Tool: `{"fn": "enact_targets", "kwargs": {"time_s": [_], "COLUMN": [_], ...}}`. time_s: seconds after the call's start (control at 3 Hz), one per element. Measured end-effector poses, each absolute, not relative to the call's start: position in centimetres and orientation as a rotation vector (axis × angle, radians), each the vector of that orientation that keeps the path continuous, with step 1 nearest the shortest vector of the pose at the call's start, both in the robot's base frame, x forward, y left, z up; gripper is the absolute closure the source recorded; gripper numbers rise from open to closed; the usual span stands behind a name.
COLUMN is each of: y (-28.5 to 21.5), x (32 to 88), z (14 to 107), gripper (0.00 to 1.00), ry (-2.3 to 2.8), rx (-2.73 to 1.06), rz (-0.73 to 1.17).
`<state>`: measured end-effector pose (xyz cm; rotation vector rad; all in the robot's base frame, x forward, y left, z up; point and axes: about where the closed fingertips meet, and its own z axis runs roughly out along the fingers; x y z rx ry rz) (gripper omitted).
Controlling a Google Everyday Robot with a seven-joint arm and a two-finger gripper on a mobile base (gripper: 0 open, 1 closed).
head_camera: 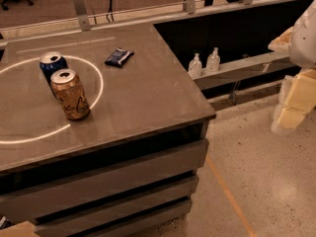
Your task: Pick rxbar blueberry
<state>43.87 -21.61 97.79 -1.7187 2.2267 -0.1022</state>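
The rxbar blueberry point(119, 57) is a small flat bar in a dark blue crinkly wrapper with pale print. It lies flat on the grey counter top point(148, 98), toward the back middle. My gripper point(292, 105) shows as pale cream blocks at the far right edge of the view. It hangs over the floor, well to the right of the counter and far from the bar. Nothing is held in it that I can see.
A blue soda can point(52, 63) and a gold-brown soda can point(70, 94) stand upright at the counter's left, inside a bright ring of light. Two small clear bottles point(204, 63) stand on a lower shelf behind the counter's right edge. Speckled floor lies to the right.
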Motion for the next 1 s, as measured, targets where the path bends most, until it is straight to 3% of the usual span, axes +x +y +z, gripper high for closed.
{"fn": "enact_targets", "kwargs": {"time_s": [0.67, 1.0], "y": [-20.5, -18.2], "x": [46.1, 51.1], "z": [98.0, 98.4], "gripper": [0.00, 0.00], "ry": [2.175, 2.083], "rx": [-1.622, -1.488], "rz": [-0.010, 0.125]}}
